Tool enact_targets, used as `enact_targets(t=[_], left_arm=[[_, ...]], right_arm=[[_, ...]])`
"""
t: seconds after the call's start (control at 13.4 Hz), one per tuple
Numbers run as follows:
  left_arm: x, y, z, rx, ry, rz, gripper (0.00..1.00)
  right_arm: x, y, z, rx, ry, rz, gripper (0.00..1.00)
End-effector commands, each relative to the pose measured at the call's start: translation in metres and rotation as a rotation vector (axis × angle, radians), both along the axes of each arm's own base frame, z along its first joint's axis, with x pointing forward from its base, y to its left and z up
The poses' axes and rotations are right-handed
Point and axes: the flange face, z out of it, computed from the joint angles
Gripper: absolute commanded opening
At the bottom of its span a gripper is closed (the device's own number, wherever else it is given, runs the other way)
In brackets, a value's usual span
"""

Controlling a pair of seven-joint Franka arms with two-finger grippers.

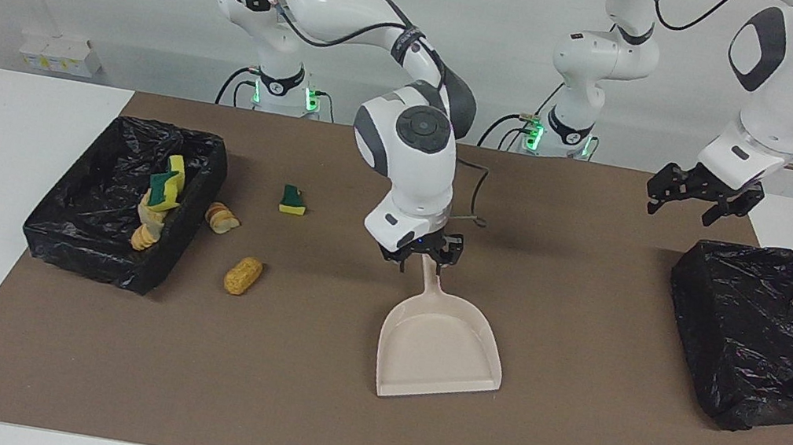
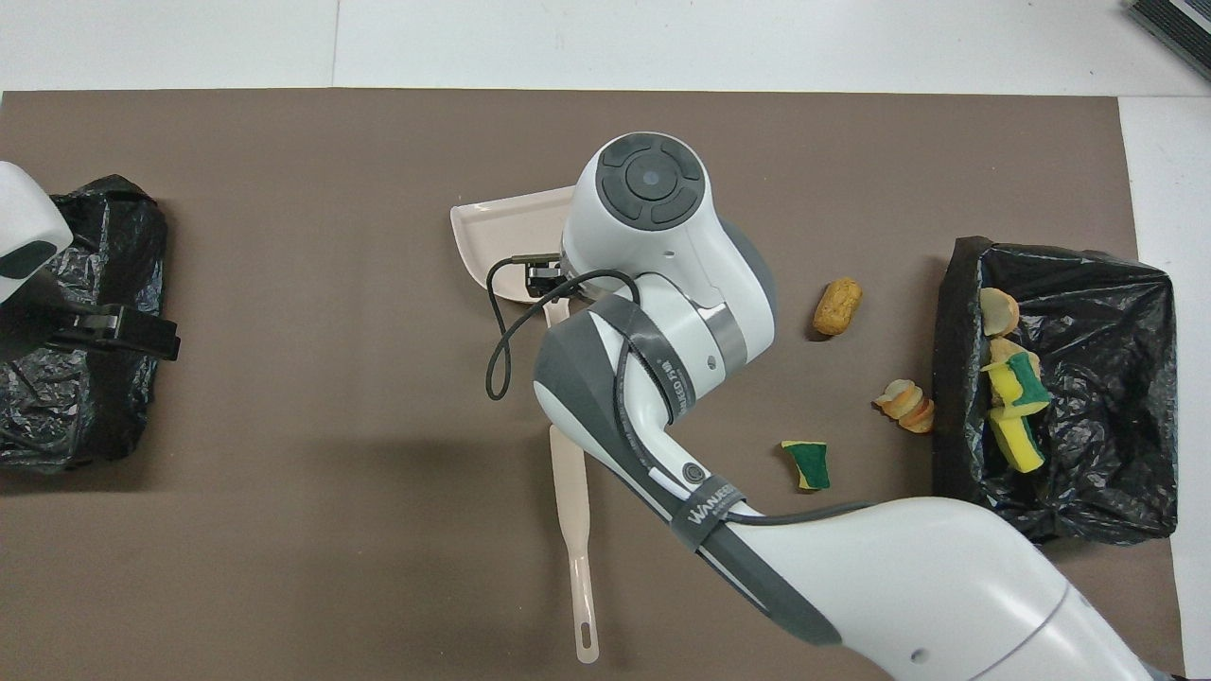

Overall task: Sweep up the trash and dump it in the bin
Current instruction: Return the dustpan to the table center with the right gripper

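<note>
The beige dustpan (image 1: pixel 440 349) (image 2: pixel 492 236) lies flat mid-mat. My right gripper (image 1: pixel 422 258) (image 2: pixel 549 284) stands open above the base of its handle. Loose trash lies toward the right arm's end: a green-faced sponge chunk (image 1: pixel 293 201) (image 2: pixel 807 464), sliced bread (image 1: pixel 222 218) (image 2: pixel 905 405) and a bread roll (image 1: pixel 242 275) (image 2: pixel 837 305). The black-lined bin (image 1: pixel 158 268) (image 2: pixel 1060 260) holds yellow-green sponge (image 1: pixel 165 192) (image 2: pixel 1017 407) and bread bits (image 1: pixel 144 234) (image 2: pixel 998 310). My left gripper (image 1: pixel 695 194) (image 2: pixel 118 326) waits open in the air.
A black-bagged box (image 1: pixel 760 336) (image 2: pixel 85 397) sits at the left arm's end, under the left gripper's side. The dustpan's long slim beige handle (image 2: pixel 579 539) lies nearer to the robots than the pan, its upper end hidden under my right arm.
</note>
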Motion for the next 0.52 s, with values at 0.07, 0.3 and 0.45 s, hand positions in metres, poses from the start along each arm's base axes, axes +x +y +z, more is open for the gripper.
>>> enact_targets(t=[0.07,0.3,0.45], left_arm=[[-0.001,-0.003,-0.005,0.008,0.010,0.005,1.00],[-0.003,-0.004,-0.010,0.009,0.016,0.005,1.00],[-0.004,-0.004,-0.009,0.010,0.017,0.005,1.00]], right_arm=[[-0.018,-0.026,0.048,0.003,-0.013,0.011,1.00],[-0.054,-0.025,0.062,-0.057,0.055,0.026,1.00],[-0.098,-0.022,0.049,-0.123,0.112,0.056,1.00]])
